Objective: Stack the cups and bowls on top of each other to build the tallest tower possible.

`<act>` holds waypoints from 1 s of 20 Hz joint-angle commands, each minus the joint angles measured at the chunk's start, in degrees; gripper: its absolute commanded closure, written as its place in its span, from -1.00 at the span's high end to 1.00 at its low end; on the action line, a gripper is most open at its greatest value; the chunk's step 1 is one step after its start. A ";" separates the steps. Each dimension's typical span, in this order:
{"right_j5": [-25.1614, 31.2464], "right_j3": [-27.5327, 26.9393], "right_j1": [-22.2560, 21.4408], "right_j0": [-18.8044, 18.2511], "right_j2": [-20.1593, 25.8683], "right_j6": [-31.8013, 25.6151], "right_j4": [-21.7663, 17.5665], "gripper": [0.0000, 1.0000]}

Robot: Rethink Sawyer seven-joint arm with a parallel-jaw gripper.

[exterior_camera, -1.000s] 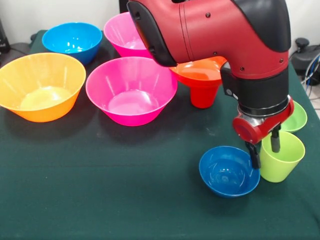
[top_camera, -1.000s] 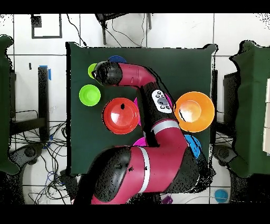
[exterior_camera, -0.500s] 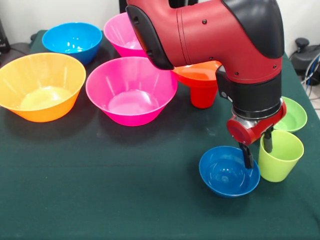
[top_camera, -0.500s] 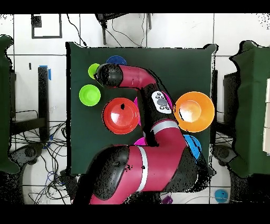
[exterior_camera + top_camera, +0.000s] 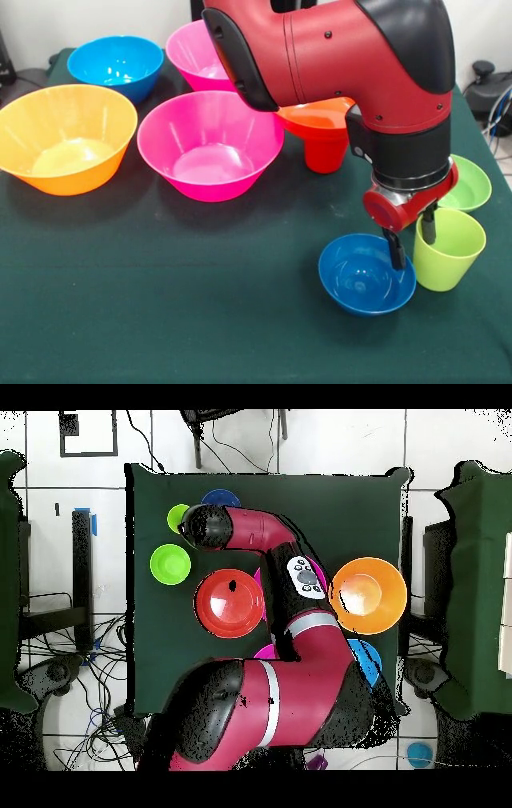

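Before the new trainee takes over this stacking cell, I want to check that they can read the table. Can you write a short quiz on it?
1. True or false: one finger of the gripper is inside the lime green cup and the other outside its rim.
2. Which bowl sits closest beside that cup? A) small blue bowl B) yellow-orange bowl C) mid-sized blue bowl
3. What rests on top of the red cup?

Key
1. True
2. A
3. The wide red-orange bowl, upright on the cup.
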 commanded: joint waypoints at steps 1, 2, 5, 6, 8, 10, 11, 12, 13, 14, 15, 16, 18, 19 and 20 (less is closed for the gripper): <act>2.04 -0.64 0.19 1.34 -1.07 1.74 -4.83 1.00; 2.01 -0.64 0.16 1.38 -1.11 1.87 -4.79 1.00; 2.09 -0.94 0.44 1.39 -1.02 1.90 -4.65 1.00; 2.14 -1.03 0.54 1.37 -0.96 1.73 -4.70 1.00; 2.41 -0.98 0.70 1.32 -0.95 1.51 -4.75 1.00; 2.38 -0.82 0.84 1.16 -0.64 1.15 -4.76 1.00; 2.29 -0.70 0.93 1.05 -0.46 0.98 -4.77 1.00; 2.29 -0.67 1.04 1.03 -0.33 0.84 -4.78 1.00; 2.30 -0.63 1.14 1.02 -0.21 0.70 -4.79 1.00; 2.12 -0.52 1.25 0.97 -0.05 0.55 -4.85 1.00; 1.96 -0.30 1.30 0.86 0.11 0.44 -4.87 1.00; 1.97 -0.22 1.41 0.80 0.26 0.24 -4.89 1.00; 1.90 -0.07 1.62 0.61 0.67 -0.23 -4.92 1.00; 1.93 0.00 1.64 0.56 0.76 -0.35 -4.93 1.00; 2.03 0.01 1.69 0.54 0.86 -0.46 -4.91 1.00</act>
